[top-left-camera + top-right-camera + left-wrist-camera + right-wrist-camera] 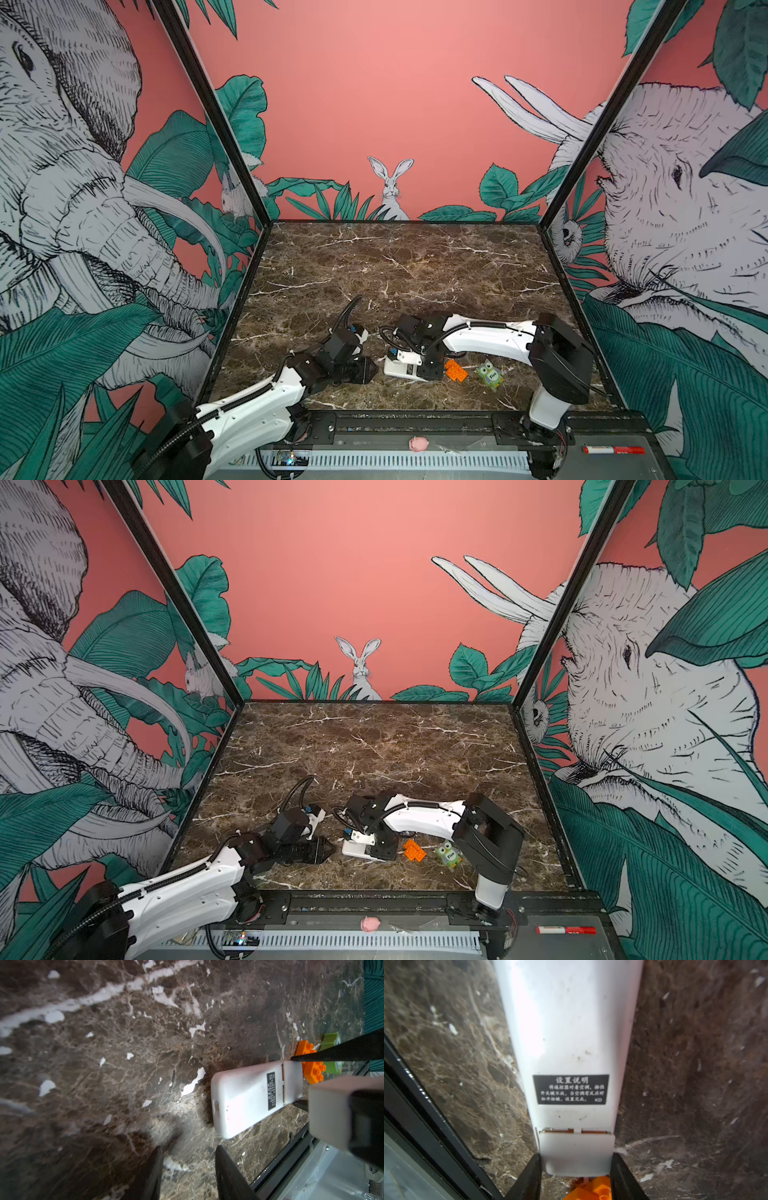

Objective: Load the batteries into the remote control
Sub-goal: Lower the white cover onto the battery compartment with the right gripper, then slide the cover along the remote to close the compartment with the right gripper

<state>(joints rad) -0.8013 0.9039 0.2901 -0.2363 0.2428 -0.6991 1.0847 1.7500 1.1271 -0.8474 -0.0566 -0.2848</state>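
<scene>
The remote control (401,368) lies flat on the desk (395,266), close to the front edge and about midway along it, white back up with its black label (571,1089) showing. The right tool (576,1155) is clamped on the remote's cover end, one finger pressed against each long side of the battery cover (576,1147). The cover sits almost closed. In the narrow gap at its edge the batteries (557,1131) show only as a thin orange strip.

The left tool (188,1148) hangs low over the desk just off the remote's other end, not touching it. Its fingers are apart, with only bare marble between them.

An orange brick (456,370) lies just beside the gripped end, and a green owl toy (489,374) lies past it toward the right edge — both near the front edge too.
</scene>
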